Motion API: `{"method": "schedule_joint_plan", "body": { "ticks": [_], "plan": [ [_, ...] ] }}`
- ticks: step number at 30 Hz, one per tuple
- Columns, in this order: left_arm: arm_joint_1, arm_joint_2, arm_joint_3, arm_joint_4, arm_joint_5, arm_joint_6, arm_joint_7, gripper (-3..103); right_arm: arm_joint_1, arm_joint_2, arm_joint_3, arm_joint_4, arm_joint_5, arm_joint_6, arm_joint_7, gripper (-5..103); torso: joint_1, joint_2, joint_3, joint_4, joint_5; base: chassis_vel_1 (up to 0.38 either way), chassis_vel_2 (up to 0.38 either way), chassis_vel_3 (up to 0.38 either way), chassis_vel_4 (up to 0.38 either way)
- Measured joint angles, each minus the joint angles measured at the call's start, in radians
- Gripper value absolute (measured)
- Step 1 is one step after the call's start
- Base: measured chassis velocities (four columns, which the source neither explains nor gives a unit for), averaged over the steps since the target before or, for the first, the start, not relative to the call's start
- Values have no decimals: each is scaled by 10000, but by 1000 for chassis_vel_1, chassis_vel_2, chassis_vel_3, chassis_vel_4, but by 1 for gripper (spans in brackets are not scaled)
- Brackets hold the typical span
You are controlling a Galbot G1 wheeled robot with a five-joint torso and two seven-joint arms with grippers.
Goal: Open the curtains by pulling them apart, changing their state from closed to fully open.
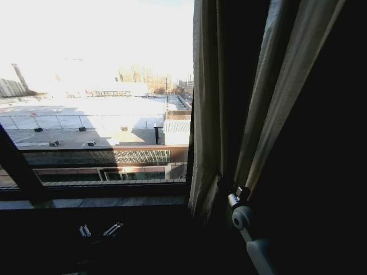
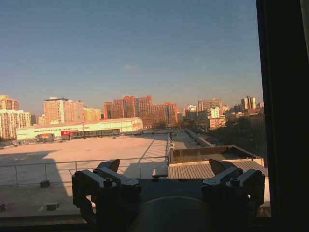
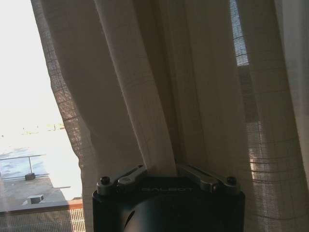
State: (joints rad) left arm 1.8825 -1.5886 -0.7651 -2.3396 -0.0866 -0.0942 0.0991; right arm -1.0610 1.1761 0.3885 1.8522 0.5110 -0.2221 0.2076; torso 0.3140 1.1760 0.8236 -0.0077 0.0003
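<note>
Pinching a thick beige fold of the curtains (image 3: 159,121) between both fingers, right gripper (image 3: 166,170) raised at the lower right of the head view, white wrist joint below it. Fingers angled inward toward each other in the right wrist view, with fabric gathered and creased where they meet. Same gripper (image 1: 236,195) pressed into the bunched pleats in the head view, at the point where the folds draw together.

Spread wide and empty, left gripper (image 2: 166,170) low and to the left, near the bottom of the window; fingers well apart in the left wrist view, nothing but open sky and rooftops between them. In the head view, seen as two small pale fingertips (image 1: 98,230) in the dark below the sill.

Gathered to the right of the glass, curtains (image 1: 218,109) hanging in tall vertical folds, sheer weave showing daylight in the thinner parts, darker in the deep pleats. Uncovered across the left half of the head view, window pane, with a dark window frame bar (image 1: 17,166) slanting at the far left.

Beyond the glass, a flat sunlit rooftop (image 1: 86,120) with railing, then distant apartment blocks (image 2: 140,111) under clear sky.
</note>
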Motion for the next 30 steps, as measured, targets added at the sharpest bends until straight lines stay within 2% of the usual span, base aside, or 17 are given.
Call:
{"method": "schedule_joint_plan", "body": {
  "ticks": [7, 16, 21, 27, 30],
  "plan": [
    [-69, -8, 51, 78, 1, -1, 13, 100, 5, 47, -37, -172, -179, 330, 63, 0, 0, 0, 0, -1, 3, -207, -202, 217, 223],
    [-77, 1, 42, 138, 2, -14, 18, 100, -26, 75, 92, -224, -191, 377, 166, 0, 0, 1, 0, 4, -9, -3, -26, 10, 13],
    [-77, 1, 4, 138, -6, -29, 17, 100, 161, 159, 654, -468, -174, 311, 460, 0, 0, 0, 0, 1, -3, 10, 8, -6, -8],
    [-16, -15, -8, 167, -18, -160, 17, 100, 501, 105, 1406, -879, 104, 160, 1318, 0, 0, 0, 0, 0, 2, 0, 0, 0, 0],
    [-10, -16, 25, 193, -19, -189, 16, 100, 733, 95, 1669, -1108, 204, 0, 2267, 0, 0, 0, 0, 2, -4, 0, 0, 0, 0]
  ]
}}
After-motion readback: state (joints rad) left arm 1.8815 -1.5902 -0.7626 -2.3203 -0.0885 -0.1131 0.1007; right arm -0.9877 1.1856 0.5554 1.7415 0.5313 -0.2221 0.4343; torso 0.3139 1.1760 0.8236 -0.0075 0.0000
